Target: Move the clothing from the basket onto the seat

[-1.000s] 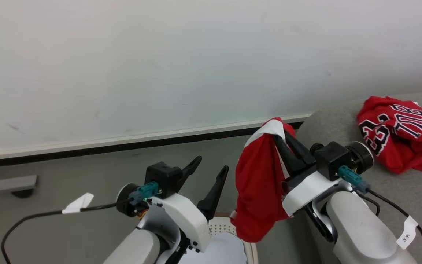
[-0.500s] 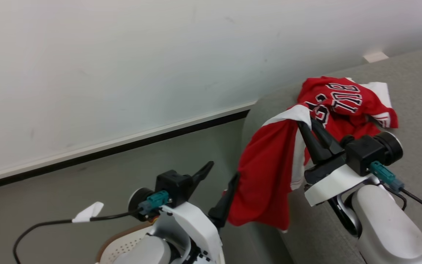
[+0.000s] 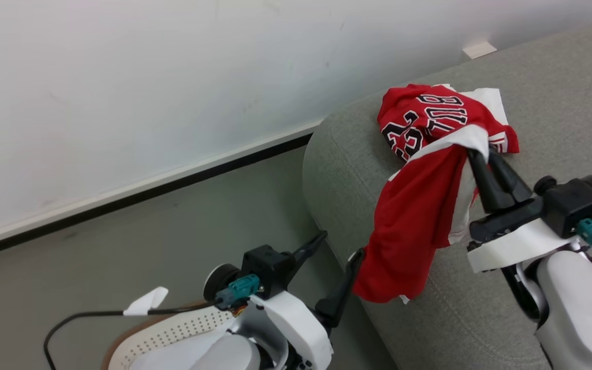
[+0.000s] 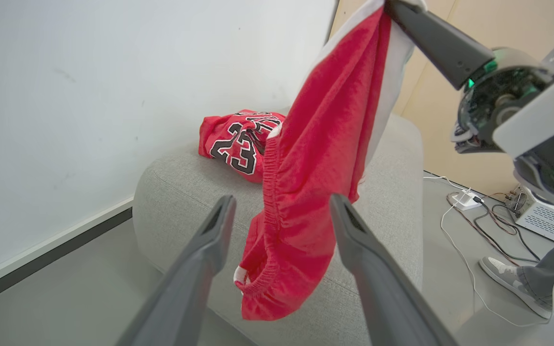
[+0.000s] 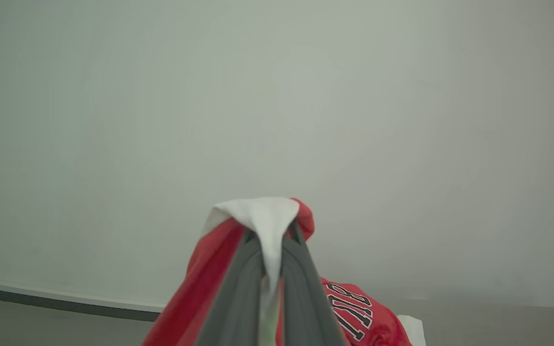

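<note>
- Aloft, the red garment [image 3: 417, 221] hangs straight down from the right gripper [image 3: 478, 153], whose two fingers are pressed together on its white trim.
- Its loose lower end dangles over the rounded edge of the seat [image 3: 347, 154]; I cannot tell whether the cloth touches the upholstery.
- Behind it, a red jersey [image 3: 419, 115] marked "23" lies crumpled on the seat, near the edge closest to the wall.
- The left gripper [image 3: 341, 245] is spread wide and holds nothing, with one fingertip just beside the hanging hem.
- Under that arm, the basket [image 3: 172, 329] sits on the floor, near the seat's edge.
</note>
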